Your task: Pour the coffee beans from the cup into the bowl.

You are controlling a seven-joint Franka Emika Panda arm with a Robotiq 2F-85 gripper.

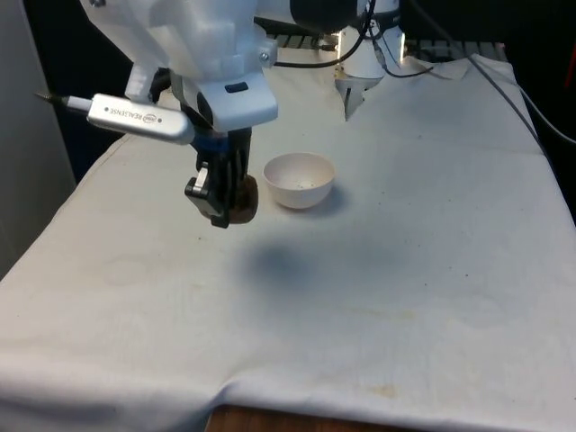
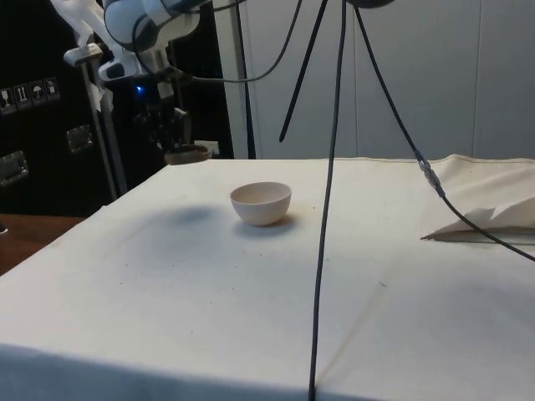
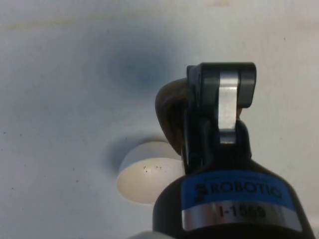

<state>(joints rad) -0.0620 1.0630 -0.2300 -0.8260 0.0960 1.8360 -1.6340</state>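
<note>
In the front view you see the gripper hanging above the counter, its fingers clamped on a small brown cup that is lifted clear of the white cloth. The white bowl sits just beside the cup, toward the front view's right, with nothing between them. A folded piece of white paper lies well behind the bowl, and black cables trail over the far edge of the counter.

In the side view you find the gripper holding the cup in the air, near the bowl. A black cable hangs down across the scene.

In the wrist view the fingers pinch the cup, and the bowl holds a few dark specks.
</note>
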